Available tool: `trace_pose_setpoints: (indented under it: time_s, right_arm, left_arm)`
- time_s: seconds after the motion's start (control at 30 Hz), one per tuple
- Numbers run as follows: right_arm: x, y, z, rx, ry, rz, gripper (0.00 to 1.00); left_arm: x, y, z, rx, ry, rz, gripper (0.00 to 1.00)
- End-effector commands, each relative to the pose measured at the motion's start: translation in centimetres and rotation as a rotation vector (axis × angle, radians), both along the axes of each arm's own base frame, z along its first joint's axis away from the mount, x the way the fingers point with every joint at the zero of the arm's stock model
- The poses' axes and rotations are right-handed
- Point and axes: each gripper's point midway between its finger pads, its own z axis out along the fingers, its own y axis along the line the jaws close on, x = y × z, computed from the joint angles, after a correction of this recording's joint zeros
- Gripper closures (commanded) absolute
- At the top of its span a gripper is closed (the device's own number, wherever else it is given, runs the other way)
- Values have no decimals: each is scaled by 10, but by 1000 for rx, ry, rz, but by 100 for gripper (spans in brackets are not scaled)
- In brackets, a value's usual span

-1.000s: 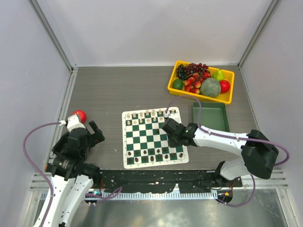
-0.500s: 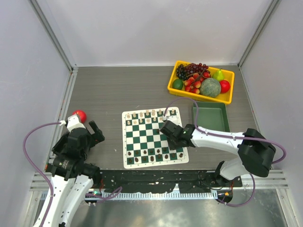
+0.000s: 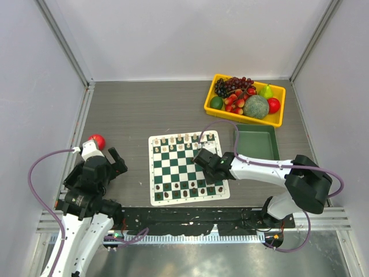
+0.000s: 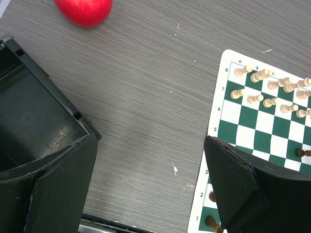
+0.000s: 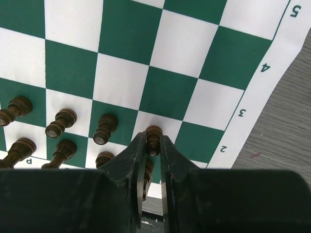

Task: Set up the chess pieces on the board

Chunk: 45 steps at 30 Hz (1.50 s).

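Note:
The board (image 3: 180,167) lies mid-table, cream chess pieces (image 3: 183,139) along its far rows and dark ones (image 3: 187,192) along its near rows. My right gripper (image 3: 203,159) is low over the board's right side. In the right wrist view it (image 5: 153,141) is shut on a dark pawn (image 5: 153,132) that stands on a white square in row 2, beside other dark pawns (image 5: 60,124). My left gripper (image 4: 150,145) is open and empty above bare table left of the board (image 4: 252,126). Cream pieces (image 4: 265,90) show there too.
A red apple (image 3: 97,141) lies on the table at the far left, also in the left wrist view (image 4: 83,9). A yellow tray (image 3: 239,118) of fruit stands at the back right. A plain green bin (image 3: 256,142) sits right of the board.
My right gripper has shifted a little to the left over the board's right side. The left arm has not moved.

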Motion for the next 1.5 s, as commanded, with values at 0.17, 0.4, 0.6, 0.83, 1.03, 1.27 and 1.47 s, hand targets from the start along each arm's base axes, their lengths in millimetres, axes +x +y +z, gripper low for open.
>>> trace_pose_setpoints:
  time_s: [0.17, 0.4, 0.6, 0.83, 1.03, 1.27, 1.47]
  right_arm:
    - [8, 9, 13, 25, -50, -1, 67]
    - [30, 11, 59, 58, -190, -17, 57]
    - [51, 17, 85, 71, -280, -31, 47]
    - [73, 36, 87, 87, -285, -16, 46]
    - [85, 54, 79, 99, -246, 5, 46]
    - [89, 63, 66, 87, -210, 22, 47]
    - [93, 70, 58, 83, -190, 31, 46]
  left_arm:
    - [4, 0, 3, -1, -15, 3, 1]
    - [4, 0, 4, 0, -18, 6, 1]
    - [4, 0, 2, 2, -12, 4, 1]
    - [4, 0, 3, 1, -16, 4, 1]
    - [5, 0, 4, -1, -21, 1, 1]
    - [4, -1, 3, -2, -20, 0, 1]
    - [5, -1, 3, -3, -18, -2, 1]
